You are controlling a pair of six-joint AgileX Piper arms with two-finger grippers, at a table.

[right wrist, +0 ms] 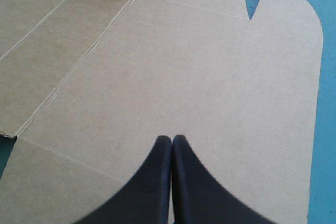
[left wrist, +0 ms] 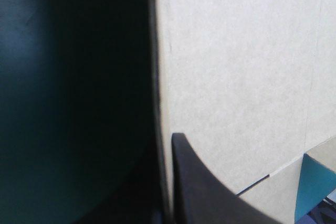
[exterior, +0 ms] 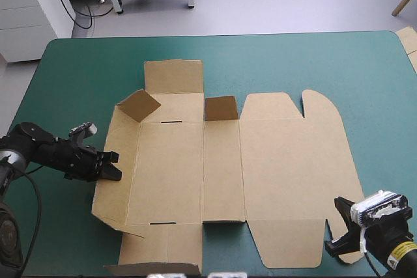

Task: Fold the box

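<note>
Your brown box [exterior: 280, 180] lies mostly flat on the teal-green cover [exterior: 85, 76]; left wall tilted up, two far flaps raised.

Matt, smooth brown board of the box [exterior: 287, 161] — teal-green cover [exterior: 85, 69] likewise matt.

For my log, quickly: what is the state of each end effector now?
Left end effector: closed on the box wall.
Right end effector: closed, holding nothing.
</note>
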